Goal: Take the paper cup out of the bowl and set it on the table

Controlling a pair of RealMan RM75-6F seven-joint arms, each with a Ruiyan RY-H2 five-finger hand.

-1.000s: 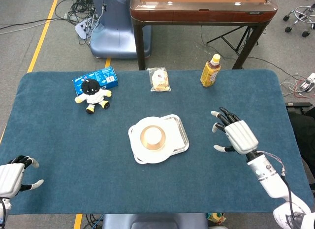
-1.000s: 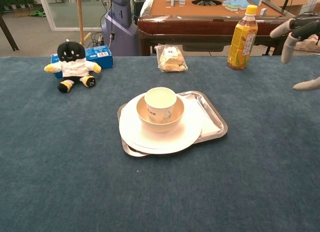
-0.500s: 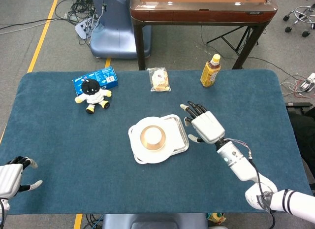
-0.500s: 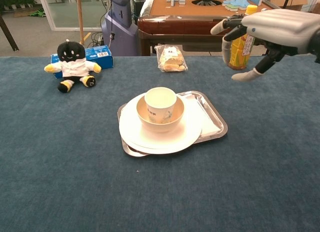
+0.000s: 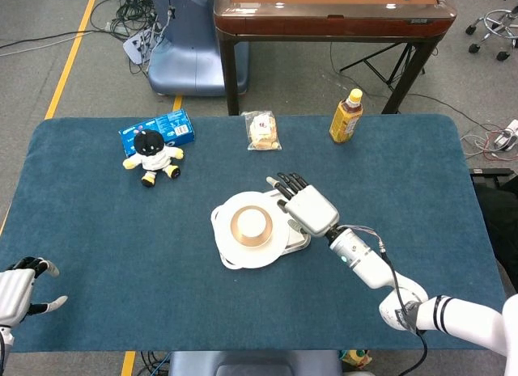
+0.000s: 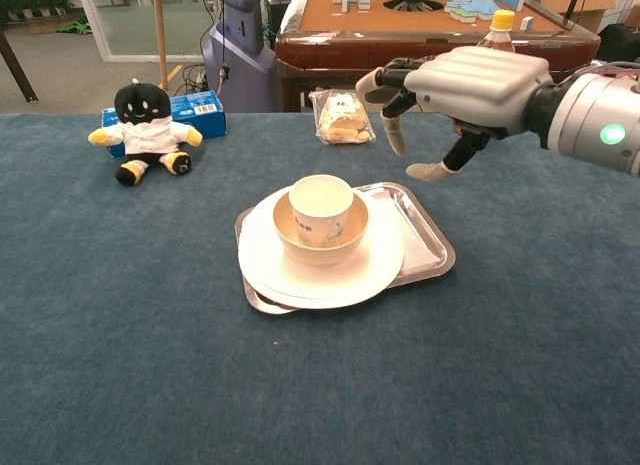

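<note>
The paper cup (image 6: 321, 207) stands upright in the bowl (image 6: 353, 230), mouth up, its long axis vertical; the bowl sits on a white plate (image 6: 385, 260), which rests on a metal tray (image 6: 430, 247) near the middle of the table (image 5: 405, 174); the right hand (image 6: 470, 85) hovers above the tray's right part, palm down, its fingers (image 6: 392, 131) spread and slightly curled, holding nothing; the cup lies to the left of those fingertips, apart from them, so the coming reach, as I judge it, must go leftward for the fingers to close around the cup's wall above the bowl's rim; the left hand (image 5: 18, 293) is at the table's near left corner, well apart from the cup, fingers loosely apart and empty, so the right hand is plainly the nearer; the cup is not yet touched, and the lift is not yet begun.
</note>
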